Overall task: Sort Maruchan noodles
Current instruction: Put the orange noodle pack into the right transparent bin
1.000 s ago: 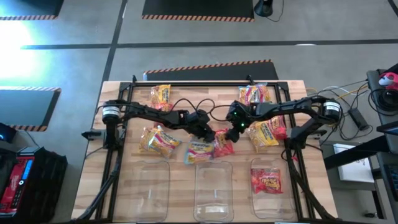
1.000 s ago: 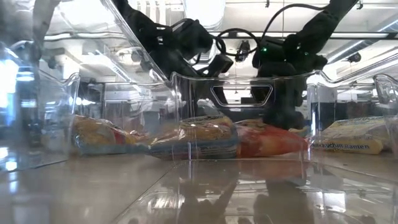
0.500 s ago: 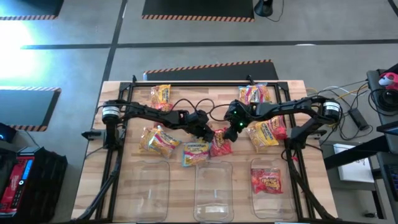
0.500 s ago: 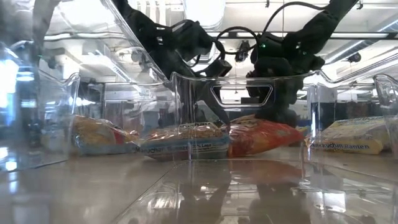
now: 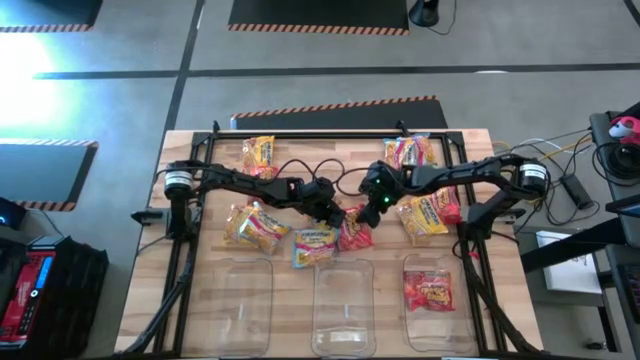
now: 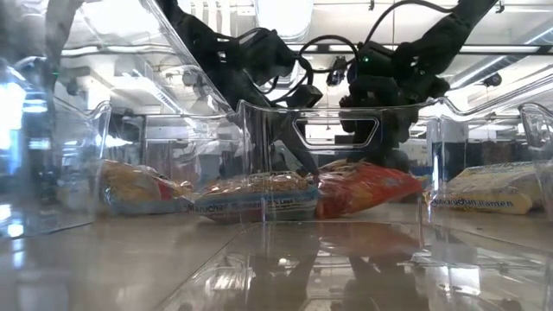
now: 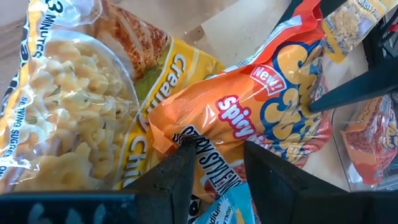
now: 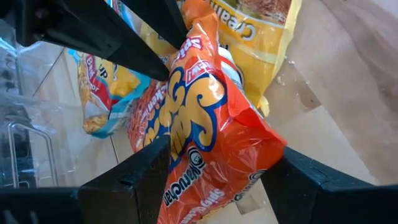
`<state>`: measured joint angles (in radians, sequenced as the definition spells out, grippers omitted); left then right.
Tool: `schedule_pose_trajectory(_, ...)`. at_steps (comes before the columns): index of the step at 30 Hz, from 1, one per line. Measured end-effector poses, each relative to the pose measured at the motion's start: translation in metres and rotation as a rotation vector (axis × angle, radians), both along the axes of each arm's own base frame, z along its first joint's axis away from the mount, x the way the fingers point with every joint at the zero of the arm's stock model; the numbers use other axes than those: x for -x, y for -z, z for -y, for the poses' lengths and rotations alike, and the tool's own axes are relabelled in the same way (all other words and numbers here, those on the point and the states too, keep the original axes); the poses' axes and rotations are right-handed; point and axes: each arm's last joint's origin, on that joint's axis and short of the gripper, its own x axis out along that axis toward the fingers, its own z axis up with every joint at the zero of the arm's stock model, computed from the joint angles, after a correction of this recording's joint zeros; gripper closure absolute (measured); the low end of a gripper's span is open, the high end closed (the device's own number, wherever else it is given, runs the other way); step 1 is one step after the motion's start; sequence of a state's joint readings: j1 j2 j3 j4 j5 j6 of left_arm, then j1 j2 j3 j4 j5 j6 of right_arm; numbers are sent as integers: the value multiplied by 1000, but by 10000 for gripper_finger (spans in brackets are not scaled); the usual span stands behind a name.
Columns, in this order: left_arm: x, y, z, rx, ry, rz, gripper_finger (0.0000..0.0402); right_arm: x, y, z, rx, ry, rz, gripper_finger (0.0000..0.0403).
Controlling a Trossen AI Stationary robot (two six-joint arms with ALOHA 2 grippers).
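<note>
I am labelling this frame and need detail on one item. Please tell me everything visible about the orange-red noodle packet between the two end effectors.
The orange-red noodle packet is a crinkly, glossy plastic bag with blue-outlined yellow lettering and a "Spicy" label. It sits tilted, one edge raised, at mid-table behind the middle clear bin. The right end effector straddles it, fingers open on both sides. The left end effector has a finger on either side of the packet's edge; whether it has gripped is unclear. The packet overlaps a yellow creamy chicken packet and lies beside a pale blue packet.

Two black jointed arms [image 5: 250, 183], looping black cables [image 5: 300, 163]
</note>
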<state>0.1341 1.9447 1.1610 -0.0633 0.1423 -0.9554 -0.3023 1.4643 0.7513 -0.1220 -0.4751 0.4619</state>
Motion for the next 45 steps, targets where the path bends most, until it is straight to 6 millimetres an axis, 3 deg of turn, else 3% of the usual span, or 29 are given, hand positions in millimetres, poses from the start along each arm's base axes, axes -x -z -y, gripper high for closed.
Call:
schedule_pose_trajectory(16, -3, -3, 1, 19, 17, 39, 279, 5, -7, -6, -32, -20, -13, 265)
schedule_pose_trajectory(33, 5, -54, 2, -36, 71, 195, 279, 33, -51, -15, -1, -36, 59, 283)
schedule_pose_trajectory(45, 7, -66, 2, -58, 58, 236, 279, 33, -43, -15, -8, -35, 13, 282)
